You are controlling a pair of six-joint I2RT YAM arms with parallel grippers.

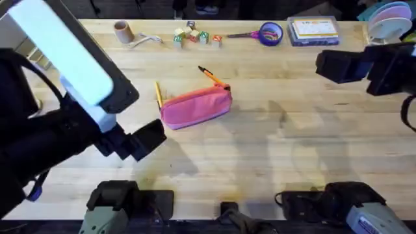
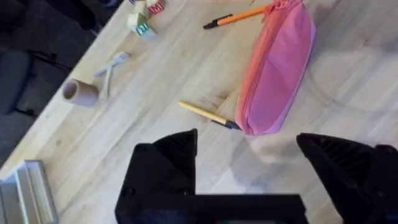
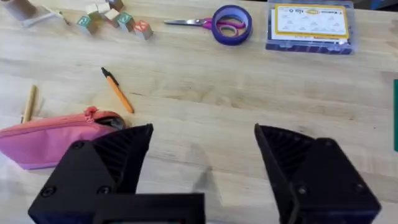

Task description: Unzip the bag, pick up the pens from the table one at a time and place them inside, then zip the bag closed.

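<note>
1. The surface is bare wood planks, and all the task's things lie on it.
2. The bag lies mid-surface, partly unzipped. It looks soft and light, so pin one end and pull the tab.
3. Both pens touch the bag: orange at its far end, tan at its left end. They seem thin, stiff and prone to rolling; pinch mid-shaft.
4. Left pincer and right pincer both gape wide, empty.
5. The box label is unreadable.

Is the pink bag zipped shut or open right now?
Partly open, it seems: the bag shows a dark gap at its right end, and both pens lie outside it.
</note>
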